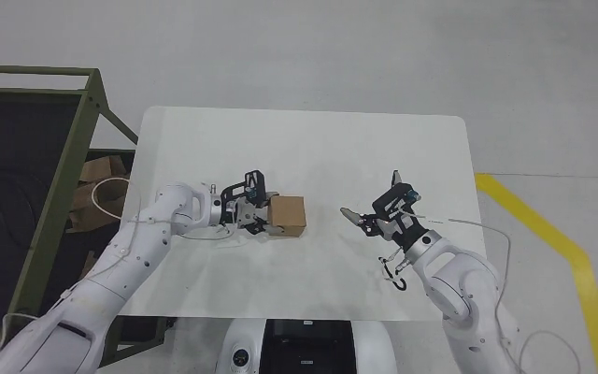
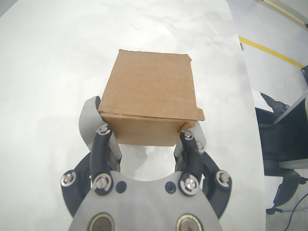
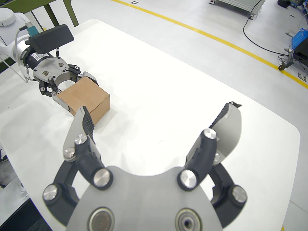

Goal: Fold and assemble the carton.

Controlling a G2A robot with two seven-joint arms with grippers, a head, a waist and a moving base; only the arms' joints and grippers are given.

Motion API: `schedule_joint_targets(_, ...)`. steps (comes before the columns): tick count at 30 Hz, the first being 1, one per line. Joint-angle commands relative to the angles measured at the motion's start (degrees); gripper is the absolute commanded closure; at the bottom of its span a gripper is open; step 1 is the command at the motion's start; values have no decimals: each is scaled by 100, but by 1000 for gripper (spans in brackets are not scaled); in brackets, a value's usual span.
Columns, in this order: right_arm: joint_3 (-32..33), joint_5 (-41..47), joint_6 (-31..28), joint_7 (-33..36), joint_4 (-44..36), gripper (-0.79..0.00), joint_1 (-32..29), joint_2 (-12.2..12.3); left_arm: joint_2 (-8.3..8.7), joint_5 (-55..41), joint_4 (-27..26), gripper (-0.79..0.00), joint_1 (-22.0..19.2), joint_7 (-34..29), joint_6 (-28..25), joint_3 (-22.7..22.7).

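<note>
A small brown carton [image 1: 289, 214] stands folded into a closed box on the white table [image 1: 308, 140], left of centre. In the left wrist view its top panel [image 2: 151, 87] is flat, with slightly ragged corners. My left gripper [image 1: 260, 210] is at the carton's left end, one finger at each side wall, opening to release it [image 2: 146, 121]. The right wrist view shows this from across the table [image 3: 75, 90]. My right gripper [image 1: 370, 194] hovers over bare table to the right of the carton, wide open and holding nothing [image 3: 157, 106].
A green metal frame [image 1: 56, 140] stands off the table's left edge, with flat cardboard pieces [image 1: 93, 196] below it. A yellow floor line [image 1: 537, 224] runs past the right side. The table surface around the carton is bare.
</note>
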Motion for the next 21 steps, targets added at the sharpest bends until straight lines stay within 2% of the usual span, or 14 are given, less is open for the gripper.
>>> schedule_joint_targets(1,0,0,0,0,0,-785,0,0,30,-8,43,-693,-41,48,0,57)
schedule_joint_targets(4,0,0,0,0,0,-785,0,0,71,-48,90,-785,-90,112,0,119)
schedule_joint_targets(21,0,0,0,0,0,-785,0,0,408,-554,-25,-785,-132,582,0,238)
